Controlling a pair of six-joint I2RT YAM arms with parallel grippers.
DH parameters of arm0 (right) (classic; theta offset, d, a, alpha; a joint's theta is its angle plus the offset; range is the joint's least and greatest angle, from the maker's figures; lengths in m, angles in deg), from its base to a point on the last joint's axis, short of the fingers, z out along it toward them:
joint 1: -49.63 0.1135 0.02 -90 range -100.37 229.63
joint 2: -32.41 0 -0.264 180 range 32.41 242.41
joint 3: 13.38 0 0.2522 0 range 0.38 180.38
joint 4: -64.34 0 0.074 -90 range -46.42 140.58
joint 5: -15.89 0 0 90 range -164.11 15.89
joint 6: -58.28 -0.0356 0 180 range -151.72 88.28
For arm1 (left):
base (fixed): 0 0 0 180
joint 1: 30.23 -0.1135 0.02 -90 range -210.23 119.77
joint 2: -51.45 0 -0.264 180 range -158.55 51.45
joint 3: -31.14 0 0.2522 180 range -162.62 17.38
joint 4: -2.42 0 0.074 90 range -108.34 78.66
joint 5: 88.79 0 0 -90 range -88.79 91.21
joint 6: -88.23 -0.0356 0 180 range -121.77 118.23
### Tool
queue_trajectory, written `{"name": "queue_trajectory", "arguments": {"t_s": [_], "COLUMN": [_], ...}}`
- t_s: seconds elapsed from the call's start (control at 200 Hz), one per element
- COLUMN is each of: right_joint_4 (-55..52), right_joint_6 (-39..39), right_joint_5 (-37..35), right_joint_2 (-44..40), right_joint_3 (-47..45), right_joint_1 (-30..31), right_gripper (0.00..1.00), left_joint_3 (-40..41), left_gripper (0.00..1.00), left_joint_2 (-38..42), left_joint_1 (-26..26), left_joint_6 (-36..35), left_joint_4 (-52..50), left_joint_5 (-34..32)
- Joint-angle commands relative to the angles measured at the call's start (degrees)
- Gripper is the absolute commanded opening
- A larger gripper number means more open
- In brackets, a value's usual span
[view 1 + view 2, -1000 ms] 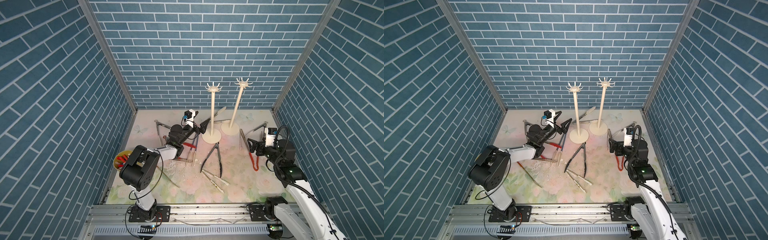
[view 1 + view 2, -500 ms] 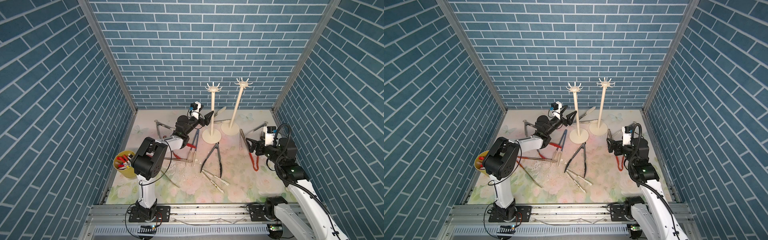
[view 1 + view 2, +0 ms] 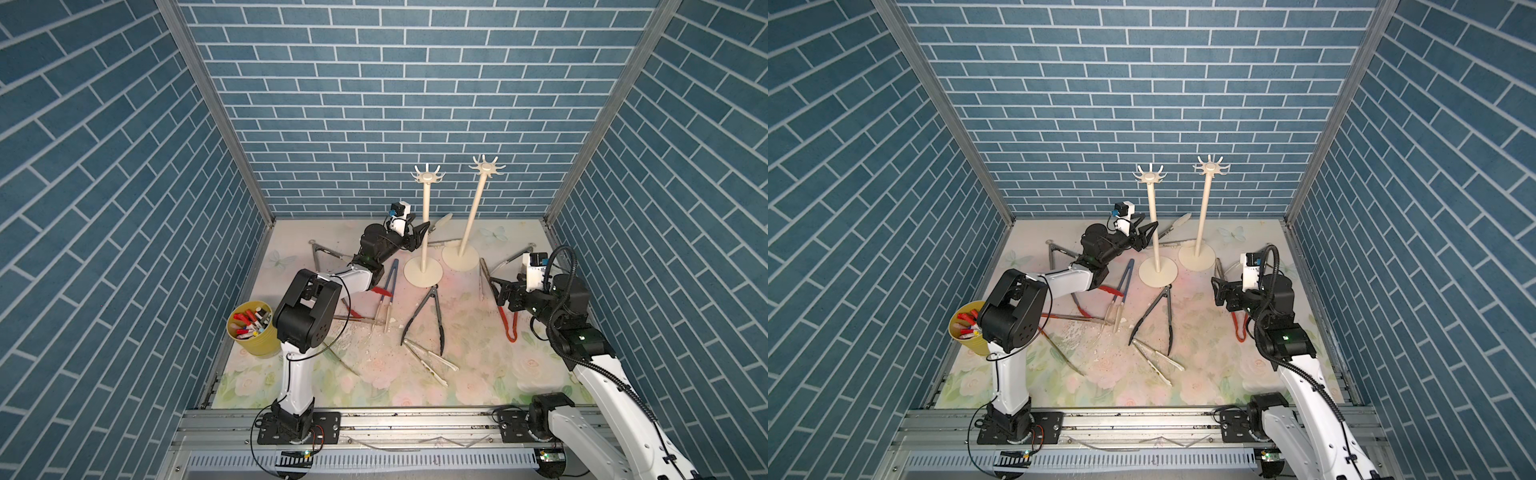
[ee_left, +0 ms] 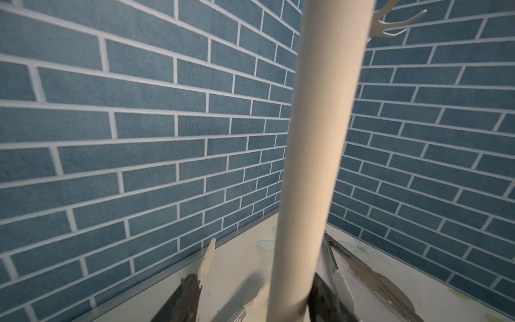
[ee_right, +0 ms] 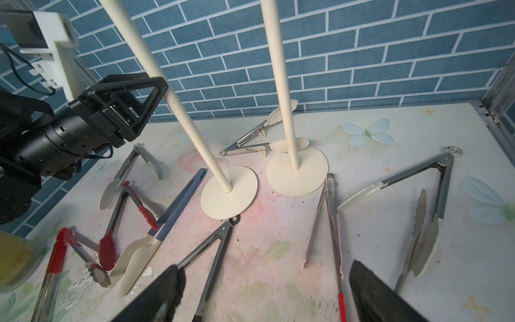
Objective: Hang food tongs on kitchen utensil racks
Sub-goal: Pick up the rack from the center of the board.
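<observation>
Nearest the front rail, white-tipped tongs [image 3: 432, 354] and black tongs [image 3: 418, 316] lie flat on the floral tabletop [image 3: 478, 374], with a yellow cup [image 3: 255, 340] of markers by the left wall. A little farther back, the right gripper [image 3: 498, 293] hovers high over the tongs with red ends [image 5: 333, 223]. Its fingers [image 5: 170, 290] are spread wide and hold nothing. Blue-handled tongs [image 5: 181, 199] rest beside the round base of the left rack [image 3: 424, 208], and the right rack [image 3: 473, 216] stands just beside it. Farther still, the left gripper [image 3: 419, 236] straddles the left rack's pole. One finger [image 4: 326, 301] is against the pole and the other sits a little apart, so the jaws are not clamped. Behind the racks, cream-tipped tongs [image 3: 440, 220] lie near the back wall. Every pair of tongs in view is on the tabletop.
</observation>
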Motion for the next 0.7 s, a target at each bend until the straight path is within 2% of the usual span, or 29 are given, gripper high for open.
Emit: {"name": "queue_trajectory", "arguments": {"t_s": [0.0, 0.16, 0.32, 0.515, 0.565, 0.695], "right_joint_4": [-0.81, -1.4, -1.44, -1.47, -1.49, -1.39], "right_joint_6": [0.85, 1.11, 1.2, 0.98, 0.94, 0.94], "right_joint_5": [0.44, 0.25, 0.0, -0.28, -0.24, -0.27], "right_joint_2": [0.22, -0.16, -0.17, -0.06, -0.03, 0.2], "right_joint_3": [2.1, 2.29, 2.36, 2.89, 2.96, 3.53], "right_joint_1": [0.43, 0.49, 0.54, 0.67, 0.66, 0.75], "right_gripper": [0.93, 0.93, 0.93, 0.92, 0.92, 0.92], "left_joint_3": [-2.29, -2.61, -2.38, -2.85, -2.84, -2.8], "left_gripper": [0.56, 0.45, 0.29, 0.03, 0.0, 0.0], "left_joint_2": [-0.92, -0.65, 0.03, 2.14, 3.0, 5.77], "left_joint_1": [0.6, 0.68, 0.66, 0.75, 0.88, 1.21], "left_joint_6": [-0.38, -0.52, -0.71, -0.37, -0.75, -1.78], "left_joint_4": [-1.6, -1.93, -1.89, -1.67, -1.68, -2.04], "left_joint_5": [0.93, 1.26, 1.75, 1.9, 1.85, 1.54]}}
